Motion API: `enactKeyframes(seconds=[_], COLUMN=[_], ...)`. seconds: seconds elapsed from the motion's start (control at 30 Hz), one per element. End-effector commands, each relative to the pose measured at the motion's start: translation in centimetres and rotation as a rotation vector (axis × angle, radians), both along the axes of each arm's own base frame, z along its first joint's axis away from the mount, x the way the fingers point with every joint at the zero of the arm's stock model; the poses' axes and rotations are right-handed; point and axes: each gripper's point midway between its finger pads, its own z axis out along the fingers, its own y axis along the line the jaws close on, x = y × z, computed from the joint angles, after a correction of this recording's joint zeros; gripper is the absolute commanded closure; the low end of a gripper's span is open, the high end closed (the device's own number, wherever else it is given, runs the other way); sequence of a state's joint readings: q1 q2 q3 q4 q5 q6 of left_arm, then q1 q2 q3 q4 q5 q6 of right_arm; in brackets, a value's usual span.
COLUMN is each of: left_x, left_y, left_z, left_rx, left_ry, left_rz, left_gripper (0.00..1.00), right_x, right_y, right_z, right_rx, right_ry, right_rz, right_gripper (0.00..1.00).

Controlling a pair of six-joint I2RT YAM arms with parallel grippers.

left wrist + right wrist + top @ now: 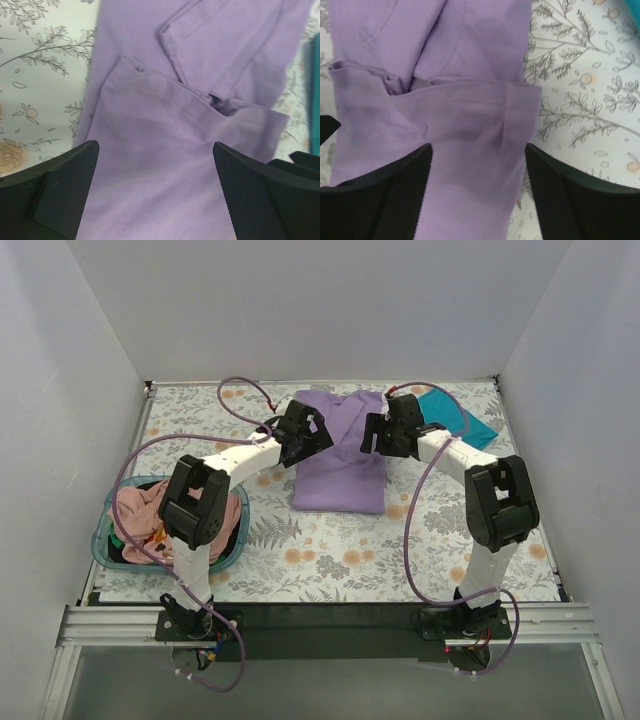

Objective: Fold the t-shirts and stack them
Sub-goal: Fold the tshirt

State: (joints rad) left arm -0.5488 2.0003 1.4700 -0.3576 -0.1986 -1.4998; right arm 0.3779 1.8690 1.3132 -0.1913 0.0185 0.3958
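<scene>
The purple t-shirt (340, 465) lies partly folded on the desk (330, 540), with the left gripper (320, 434) and right gripper (369, 436) poised above its sides, both spread and empty, probably to pinch its edges.

The soft cloth t-shirt (338, 455) in the middle is plain lavender-purple. The tablecloth (330, 545) is white, printed with grey ferns and orange blossoms. Another cloth t-shirt (445, 403) is teal-blue. Dusty pink cloth tees (140, 505) fill a round teal plastic basket (99, 543).

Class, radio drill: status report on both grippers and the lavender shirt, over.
Left gripper open, right gripper open, both over lavender t-shirt. Shirt flat, partly folded. Nothing lying on it.
</scene>
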Motion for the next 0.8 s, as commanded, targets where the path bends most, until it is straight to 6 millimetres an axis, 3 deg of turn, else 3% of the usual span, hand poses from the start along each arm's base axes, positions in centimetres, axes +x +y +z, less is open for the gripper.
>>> enactKeyframes(seconds=[0.0, 0.03, 0.13, 0.17, 0.2, 0.23, 0.27, 0.3, 0.37, 0.53, 0.63, 0.67, 0.73, 0.77], left_x=[-1.1, -2.5, -5.2, -6.9, -7.9, -8.7, -10.4, -11.3, -12.5, -14.5, -14.6, -14.7, -14.8, -15.0], left_y=[-0.8, -0.3, 0.8, 1.8, 2.1, 2.2, 3.0, 3.0, 3.3, 4.2, 4.1, 4.1, 4.0, 4.1], left_z=[6.9, 5.9, 7.3, 5.3, 6.3, 6.1, 4.0, 3.7, 2.8, -1.5, -3.3, -4.3, -5.0, -5.4], left_rx=[-0.124, -0.127, -0.167, -0.148, -0.175, -0.18, -0.164, -0.177, -0.189, -0.162, -0.145, -0.133, -0.125, -0.123], left_ry=[-0.093, -0.066, -0.075, -0.034, -0.049, -0.043, 0.003, 0.018, 0.037, 0.138, 0.179, 0.207, 0.228, 0.239], left_rz=[-0.051, -0.056, -0.036, -0.027, -0.025, -0.026, -0.024, -0.03, -0.03, -0.007, -0.001, 0.003, 0.0, 0.004], left_gripper=[0.02, 0.02, 0.02, 0.02, 0.02, 0.02, 0.02, 0.02, 0.02, 0.02, 0.11, 0.25, 0.35, 0.46], right_x=[-2.0, -3.0, -7.1, -8.3, -10.5, -11.6, -12.9, -14.3, -15.9, -16.5, -16.1, -15.7, -15.5, -15.5], right_y=[0.6, 0.5, -0.2, -0.1, -0.6, -0.4, -0.1, -0.3, 0.0, -0.7, -0.8, -0.8, -0.8, -0.9], right_z=[4.8, 4.7, 4.2, 5.3, 3.0, 2.7, 3.1, 1.6, 1.4, -0.4, -1.9, -2.6, -3.3, -4.0], right_rx=[0.073, 0.079, 0.098, 0.131, 0.129, 0.146, 0.184, 0.191, 0.227, 0.212, 0.182, 0.166, 0.145, 0.137], right_ry=[-0.069, -0.063, -0.039, -0.06, -0.012, -0.006, -0.01, 0.02, 0.031, 0.046, 0.074, 0.089, 0.11, 0.126], right_rz=[0.06, 0.062, 0.089, 0.098, 0.099, 0.11, 0.125, 0.126, 0.149, 0.131, 0.119, 0.117, 0.122, 0.113], right_gripper=[0.13, 0.08, 0.02, 0.02, 0.01, 0.02, 0.02, 0.02, 0.02, 0.02, 0.13, 0.19, 0.35, 0.39])
